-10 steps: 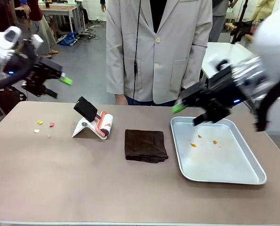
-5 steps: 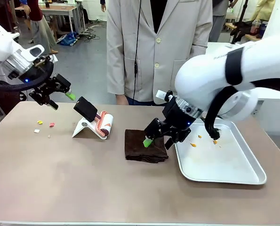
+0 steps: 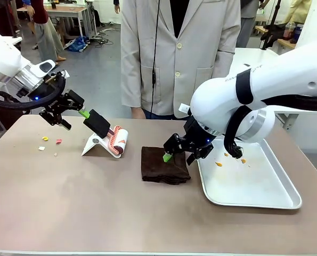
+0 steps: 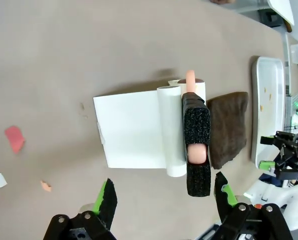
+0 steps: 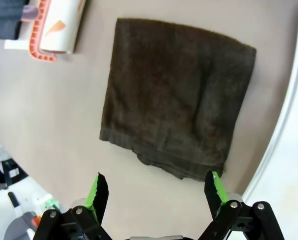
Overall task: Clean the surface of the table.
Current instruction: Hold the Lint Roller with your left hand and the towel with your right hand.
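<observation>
The brownish table [image 3: 94,208] carries a folded dark brown cloth [image 3: 165,165] at its middle. My right gripper [image 3: 179,156] hovers open just above the cloth's right edge; in the right wrist view the cloth [image 5: 179,95] lies between and beyond the green-padded fingers [image 5: 99,192]. A lint roller with a black handle [image 3: 98,122] leans on a white stand [image 3: 94,145]. My left gripper [image 3: 73,117] is open, just left of that handle. In the left wrist view the handle [image 4: 196,145] lies ahead, nearer the right one of the spread fingers [image 4: 106,202]. Small paper scraps [image 3: 50,142] lie at the table's left.
A silver tray [image 3: 254,194] with a few orange crumbs [image 3: 219,164] sits at the right, close to the cloth. A person in a pale jacket [image 3: 179,53] stands at the far edge. The near half of the table is bare.
My right arm swung from above the tray down and left to the cloth. My left gripper moved right and down toward the roller handle. Both stayed open.
</observation>
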Available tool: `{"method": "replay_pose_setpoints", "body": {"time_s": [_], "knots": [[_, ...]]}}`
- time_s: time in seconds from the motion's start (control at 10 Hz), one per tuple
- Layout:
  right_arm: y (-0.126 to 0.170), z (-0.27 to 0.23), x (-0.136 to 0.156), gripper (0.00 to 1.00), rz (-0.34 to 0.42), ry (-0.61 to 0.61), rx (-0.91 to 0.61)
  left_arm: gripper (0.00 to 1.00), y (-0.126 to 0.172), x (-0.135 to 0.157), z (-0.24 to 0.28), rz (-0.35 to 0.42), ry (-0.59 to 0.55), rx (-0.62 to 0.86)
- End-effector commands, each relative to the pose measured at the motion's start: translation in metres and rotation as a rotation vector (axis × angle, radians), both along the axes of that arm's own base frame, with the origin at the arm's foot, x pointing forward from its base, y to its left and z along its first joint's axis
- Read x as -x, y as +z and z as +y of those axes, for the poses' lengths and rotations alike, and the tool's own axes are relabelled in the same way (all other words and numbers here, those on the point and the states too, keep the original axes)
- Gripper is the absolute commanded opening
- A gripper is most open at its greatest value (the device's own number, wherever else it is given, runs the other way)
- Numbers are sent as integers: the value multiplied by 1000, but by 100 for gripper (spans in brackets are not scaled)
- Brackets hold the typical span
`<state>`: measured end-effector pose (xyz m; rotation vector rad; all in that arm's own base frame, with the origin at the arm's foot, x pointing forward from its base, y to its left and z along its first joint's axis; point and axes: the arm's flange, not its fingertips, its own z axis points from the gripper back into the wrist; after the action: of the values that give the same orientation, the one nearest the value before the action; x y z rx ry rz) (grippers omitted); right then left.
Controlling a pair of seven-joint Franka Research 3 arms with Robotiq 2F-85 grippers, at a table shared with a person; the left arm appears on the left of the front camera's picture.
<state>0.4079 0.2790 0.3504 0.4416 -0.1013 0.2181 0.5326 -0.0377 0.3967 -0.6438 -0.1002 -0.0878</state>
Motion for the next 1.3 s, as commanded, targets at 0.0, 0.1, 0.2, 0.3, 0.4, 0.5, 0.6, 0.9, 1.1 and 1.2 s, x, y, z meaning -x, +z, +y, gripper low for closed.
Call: {"method": "replay_pose_setpoints", "body": {"time_s": [0.0, 0.1, 0.2, 0.3, 0.4, 0.5, 0.6, 0.9, 1.1, 1.2], "knots": [[5, -1, 7, 100, 7, 32, 6, 100, 2, 2, 0, 2, -9, -20], [0, 0, 0, 100, 0, 0, 0, 100, 2, 2, 0, 2, -9, -20], [11, -13, 1, 100, -43, -45, 118, 100, 0, 0, 0, 0, -4, -6], [17, -8, -4, 100, -74, -76, 193, 100, 3, 5, -14, -23, -17, 62], [16, 1, -11, 100, -83, -67, 210, 100, 8, 7, -19, -38, -9, 98], [1, 12, -27, 100, -75, -91, 242, 100, 9, 9, -24, -32, -8, 116], [-14, 24, -37, 100, -60, -98, 267, 100, 7, 8, -29, -23, -20, 112], [-42, 56, -47, 100, -80, -113, 341, 100, 3, 7, -36, -4, -38, 48], [-54, 63, -50, 100, -66, -155, 353, 100, 1, 7, -32, -8, -36, 34], [-58, 64, -50, 100, -66, -177, 360, 100, 2, 6, -33, -9, -37, 29]]}}
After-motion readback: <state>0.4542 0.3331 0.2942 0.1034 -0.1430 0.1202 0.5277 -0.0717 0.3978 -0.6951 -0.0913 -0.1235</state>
